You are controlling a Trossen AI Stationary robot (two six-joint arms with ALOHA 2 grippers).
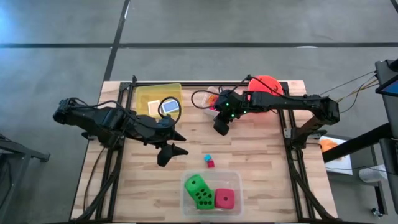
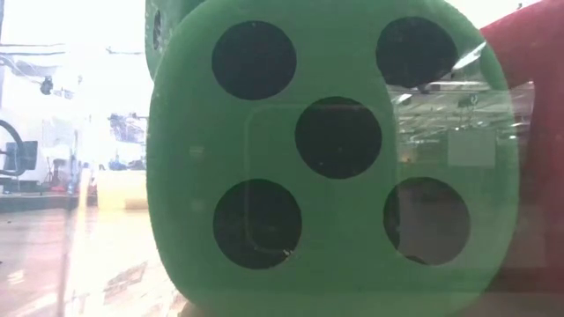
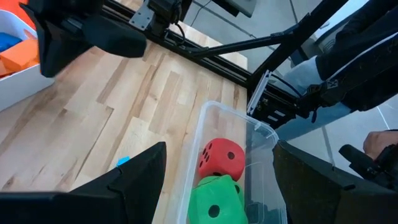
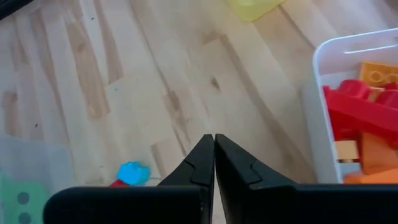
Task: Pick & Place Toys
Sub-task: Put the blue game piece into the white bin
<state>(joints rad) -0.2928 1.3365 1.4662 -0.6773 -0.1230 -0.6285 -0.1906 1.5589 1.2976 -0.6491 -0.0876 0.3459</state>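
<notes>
Green die in clear tub, left gripper spread

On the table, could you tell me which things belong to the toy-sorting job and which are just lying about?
Belong to the job:
green dice
pink dice
blue block
red block
tiles
blocks
clear tub
yellow tub
white tub

Just lying about:
orange bucket

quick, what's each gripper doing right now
left gripper: open, empty, above the bare table.
right gripper: shut, holding nothing.
</notes>
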